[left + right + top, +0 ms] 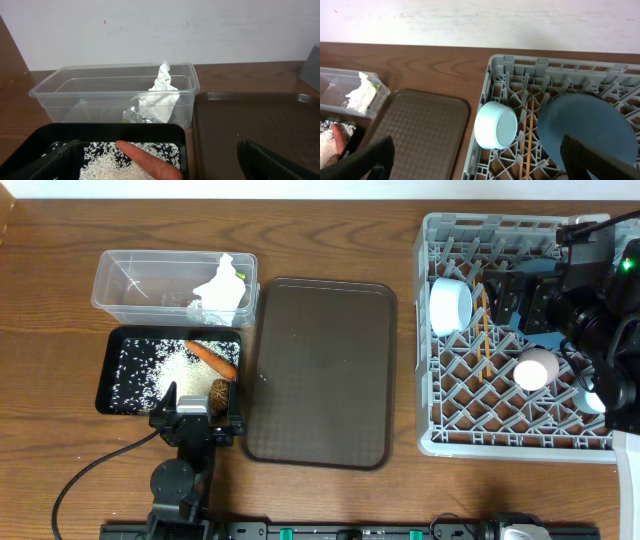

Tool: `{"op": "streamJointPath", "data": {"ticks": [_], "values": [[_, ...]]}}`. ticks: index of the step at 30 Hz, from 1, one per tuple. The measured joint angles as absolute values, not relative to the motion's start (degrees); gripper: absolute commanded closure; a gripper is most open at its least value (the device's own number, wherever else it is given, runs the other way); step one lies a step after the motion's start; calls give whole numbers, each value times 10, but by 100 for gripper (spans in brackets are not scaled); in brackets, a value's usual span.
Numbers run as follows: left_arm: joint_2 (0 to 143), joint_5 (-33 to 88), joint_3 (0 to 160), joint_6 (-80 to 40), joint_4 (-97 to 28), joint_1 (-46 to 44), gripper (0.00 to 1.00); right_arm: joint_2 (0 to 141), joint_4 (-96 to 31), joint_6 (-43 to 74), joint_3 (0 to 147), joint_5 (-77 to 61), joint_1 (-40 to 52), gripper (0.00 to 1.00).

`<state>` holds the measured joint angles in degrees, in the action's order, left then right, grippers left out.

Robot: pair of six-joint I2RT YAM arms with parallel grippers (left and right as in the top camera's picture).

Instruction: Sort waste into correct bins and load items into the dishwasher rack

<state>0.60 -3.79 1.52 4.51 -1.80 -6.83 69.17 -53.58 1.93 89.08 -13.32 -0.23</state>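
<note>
The clear tub [130,280] holds white crumpled paper [220,285] and silver foil [131,115]. The black tray [105,380] holds rice [150,370], the carrot stick [212,358] and a brown lump [220,391]. My left gripper [195,415] is open and empty at the tray's front edge, its fingers short of the carrot [150,160]. The grey rack [500,445] holds the white bowl [450,305], chopsticks [485,330], pink cup [535,368] and blue plate [587,130]. My right gripper [535,300] is open and empty above the plate.
The flat brown serving tray [320,370] lies bare between the bins and the rack. The right arm covers the rack's right side. A black cable [90,475] runs from the left arm's wrist across the front left of the table.
</note>
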Motion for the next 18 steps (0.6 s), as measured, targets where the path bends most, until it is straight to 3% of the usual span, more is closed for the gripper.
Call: {"op": "streamJointPath", "data": {"ticks": [18], "values": [[6, -38, 15, 45, -18, -68, 2, 692, -590, 22, 891, -133, -2, 1]]}}
